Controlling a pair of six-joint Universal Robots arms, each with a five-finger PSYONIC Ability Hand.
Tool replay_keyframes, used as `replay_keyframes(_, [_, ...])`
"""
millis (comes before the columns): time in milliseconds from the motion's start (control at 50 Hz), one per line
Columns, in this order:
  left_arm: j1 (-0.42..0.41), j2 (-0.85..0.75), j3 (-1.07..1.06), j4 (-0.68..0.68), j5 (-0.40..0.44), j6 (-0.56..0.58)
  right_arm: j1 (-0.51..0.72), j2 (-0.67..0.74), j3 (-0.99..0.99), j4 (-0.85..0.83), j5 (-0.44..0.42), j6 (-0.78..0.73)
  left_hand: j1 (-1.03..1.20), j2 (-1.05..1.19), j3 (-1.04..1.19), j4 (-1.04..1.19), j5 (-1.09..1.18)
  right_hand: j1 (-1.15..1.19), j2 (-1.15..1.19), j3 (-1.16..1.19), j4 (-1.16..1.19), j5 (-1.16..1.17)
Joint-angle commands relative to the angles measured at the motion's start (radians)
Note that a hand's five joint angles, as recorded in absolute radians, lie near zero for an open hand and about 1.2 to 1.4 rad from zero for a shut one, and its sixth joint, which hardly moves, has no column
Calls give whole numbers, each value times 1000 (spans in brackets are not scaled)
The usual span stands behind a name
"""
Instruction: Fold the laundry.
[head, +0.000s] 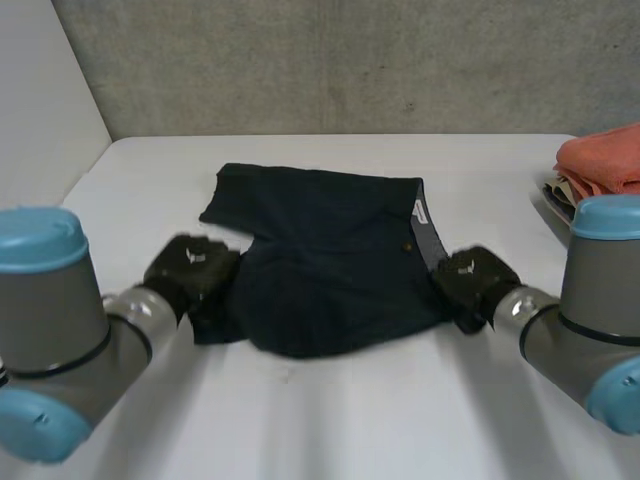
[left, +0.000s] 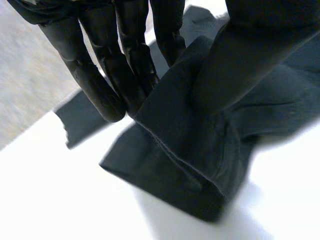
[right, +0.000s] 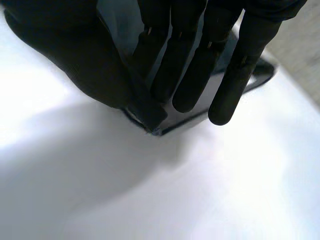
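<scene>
Shorts (head: 330, 260) lie spread mid-surface (head: 350, 420). The left hand (head: 190, 272) pinches the near leg hem between thumb and fingers (left: 97, 75), and the right hand (head: 472, 282) pinches the waistband's near corner, probably to lift that edge for folding.

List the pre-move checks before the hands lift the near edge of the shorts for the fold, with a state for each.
1. Left hand grip: thumb and fingers pinch the leg hem at the near left of the shorts. Ok.
2. Right hand grip: thumb and fingers pinch the near end of the waistband. Ok.
3. Cloth flat: the near edge bulges and is bunched between the hands. Not ok.
4. Landing area: the table is bare around the shorts. Ok.
5. Orange stack: at the far right, apart from the shorts. Ok.
6. Both layers caught in each pinch: cannot tell.
</scene>
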Motion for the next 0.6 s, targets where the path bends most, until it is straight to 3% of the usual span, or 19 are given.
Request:
replay_keyframes(20, [-22, 126, -60, -233, -3, 47, -42, -110, 2, 360, 15, -95, 237, 199, 206, 201, 219, 301, 210, 204, 198, 208])
replay_keyframes(120, [-82, 157, -72, -477, -10, 102, -83, -174, 22, 685, 32, -235, 237, 199, 206, 201, 219, 301, 210, 204, 198, 208])
replay_keyframes(180, [-114, 157, -62, -589, -25, 121, -94, -193, 26, 713, 23, -286, 237, 199, 206, 201, 219, 301, 210, 204, 198, 208])
replay_keyframes(240, [-130, 156, -36, -614, -36, 119, -96, -198, 13, 678, 15, -289, 237, 199, 206, 201, 219, 301, 210, 204, 198, 208])
replay_keyframes(380, [-130, 76, 131, -419, -87, 121, -83, -155, -53, 494, 4, -151, 237, 199, 206, 201, 219, 301, 210, 204, 198, 208])
replay_keyframes(500, [-110, -129, 398, -168, -116, 133, -74, -93, -136, 246, 10, 10, 237, 199, 206, 201, 219, 301, 210, 204, 198, 208])
replay_keyframes(600, [-93, -298, 608, -85, -138, 167, -65, -27, -181, -11, 47, 93, 237, 199, 206, 201, 219, 301, 210, 204, 198, 208])
